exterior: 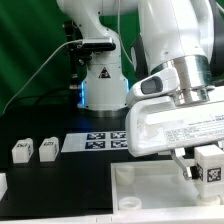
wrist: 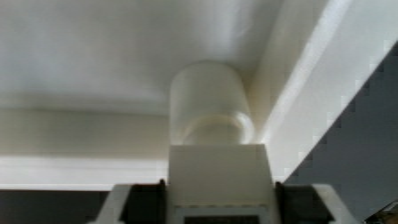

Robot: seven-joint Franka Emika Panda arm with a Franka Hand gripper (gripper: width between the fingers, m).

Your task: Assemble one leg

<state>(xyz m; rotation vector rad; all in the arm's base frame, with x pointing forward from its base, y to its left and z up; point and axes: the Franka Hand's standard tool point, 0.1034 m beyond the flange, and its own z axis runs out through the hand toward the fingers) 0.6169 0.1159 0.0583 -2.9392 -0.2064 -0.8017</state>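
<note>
Gripper (exterior: 203, 160): closed on the held leg (exterior: 210, 170), which sits between its jaws in the wrist view (wrist: 217, 175).
Outer loose leg (exterior: 22, 150), inner loose leg (exterior: 46, 149): lying flat, side by side, near the worktop's edge at the exterior view's left.
Marker board (exterior: 105, 141): flat, mid-worktop.
White tray-like panel (exterior: 150, 195): along the near edge.
Held leg position: above the panel, near corner at the exterior view's right; contact cannot be told.

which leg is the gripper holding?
The leg at the exterior view's right, in the gripper; the other two legs lie free on the table at that view's left.
</note>
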